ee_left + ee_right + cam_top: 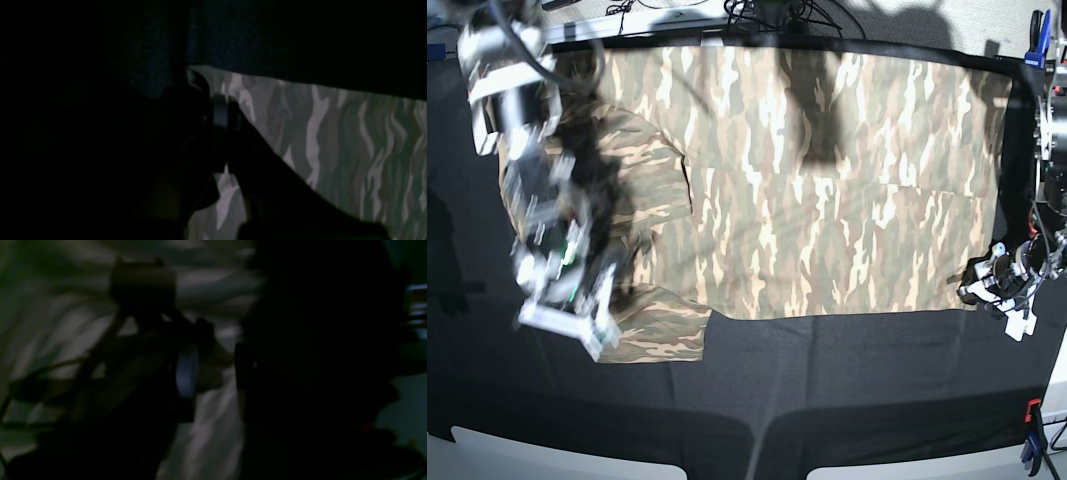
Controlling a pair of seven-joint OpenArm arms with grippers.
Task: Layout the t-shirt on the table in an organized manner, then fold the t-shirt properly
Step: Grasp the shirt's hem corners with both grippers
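Fingers first: your left fingers are pressed together on the bottom corner of the t-shirt, right at its hem by the table's right edge. From the left wrist view you can see the camouflage cloth running away from those dark fingers, its edge lying straight against the black cloth of the table.

Your right fingers sit over the shirt's sleeve end, near the table's left edge, and the arm is blurred in the base view. The right wrist view is dark and smeared; you get two fingers with a gap of pale camouflage cloth between them, and they are not pinching any fabric.

The t-shirt lies spread across the far half of the table, body flat and wide, hem toward the right edge, sleeves bunched and rumpled at the left. A blue clamp grips the far right corner, and another clamp sits at the near right corner.
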